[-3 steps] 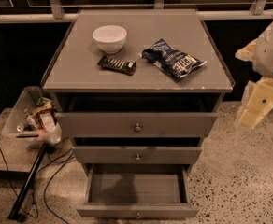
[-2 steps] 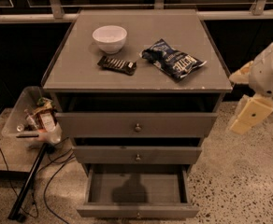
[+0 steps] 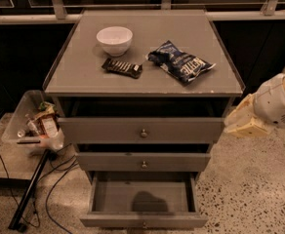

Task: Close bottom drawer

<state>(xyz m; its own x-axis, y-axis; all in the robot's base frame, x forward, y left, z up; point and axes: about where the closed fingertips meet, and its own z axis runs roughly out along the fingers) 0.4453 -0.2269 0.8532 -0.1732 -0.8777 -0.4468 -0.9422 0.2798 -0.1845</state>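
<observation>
The bottom drawer [image 3: 142, 221] of the grey cabinet [image 3: 84, 77] is pulled out wide, showing its empty grey inside; its small knob sits at the frame's lower edge. The middle drawer [image 3: 143, 163] and the top drawer [image 3: 142, 130] above it stand slightly ajar. My gripper [image 3: 242, 121], cream coloured at the end of the white arm, hovers to the right of the cabinet at the height of the top drawer, apart from all drawers.
On the cabinet top lie a white bowl [image 3: 114, 40], a dark snack bar [image 3: 122, 68] and a blue chip bag [image 3: 180, 62]. A clear bin of rubbish [image 3: 35, 126], a black pole and cables stand on the floor at the left. Speckled floor lies to the right.
My arm has come down and leftward, from the upper right toward the cabinet's right side. The drawers have not moved.
</observation>
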